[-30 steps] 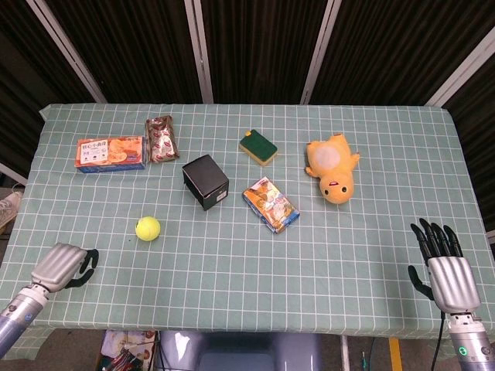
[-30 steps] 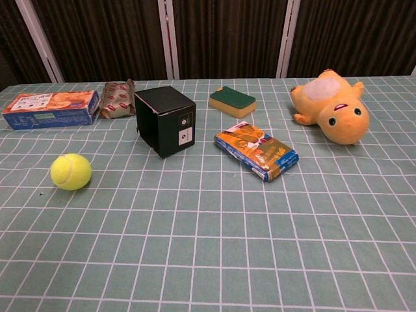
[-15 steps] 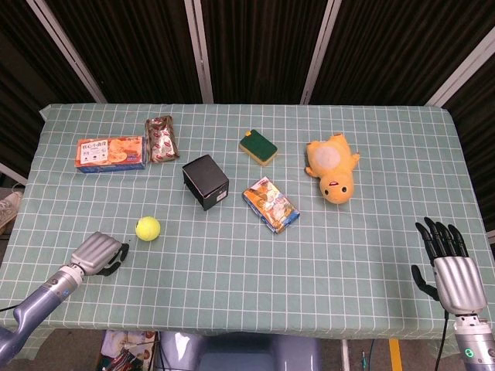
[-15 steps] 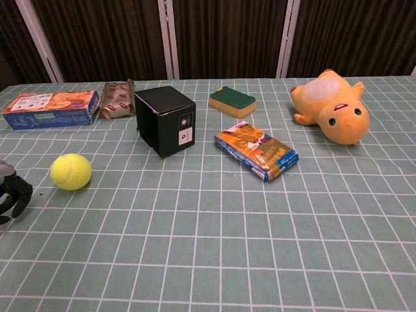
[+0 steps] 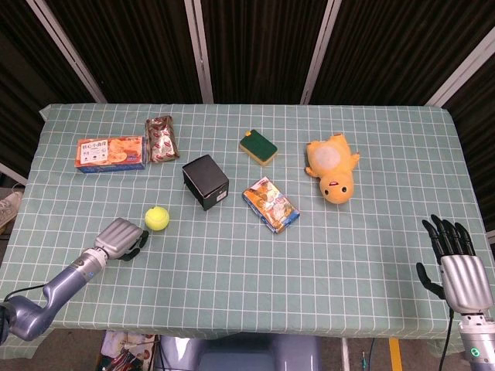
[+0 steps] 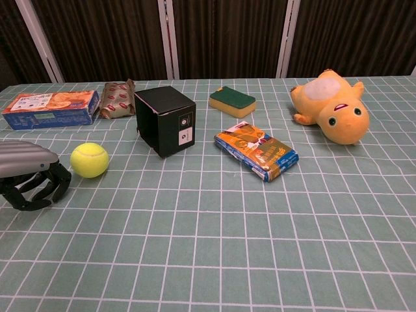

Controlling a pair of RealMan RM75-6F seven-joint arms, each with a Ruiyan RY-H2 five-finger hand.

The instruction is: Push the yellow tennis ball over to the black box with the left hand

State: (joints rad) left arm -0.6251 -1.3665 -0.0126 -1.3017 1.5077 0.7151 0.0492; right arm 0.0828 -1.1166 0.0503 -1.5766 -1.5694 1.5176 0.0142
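On checked tablecloth (image 5: 232, 255), curled left robot hand (image 5: 124, 238) sits just beside tennis ball (image 5: 157, 218).

Checked table (image 5: 232, 263) bears ball (image 5: 157, 218), box (image 5: 206, 182), toy (image 5: 332, 165), snacks (image 5: 110, 152).

yellow tennis ball (image 5: 157, 218), black box (image 5: 205, 182), green checked tablecloth (image 5: 255, 255)

Sponge (image 5: 258, 146) – plush toy (image 5: 332, 166) – snack packs (image 5: 271, 205).
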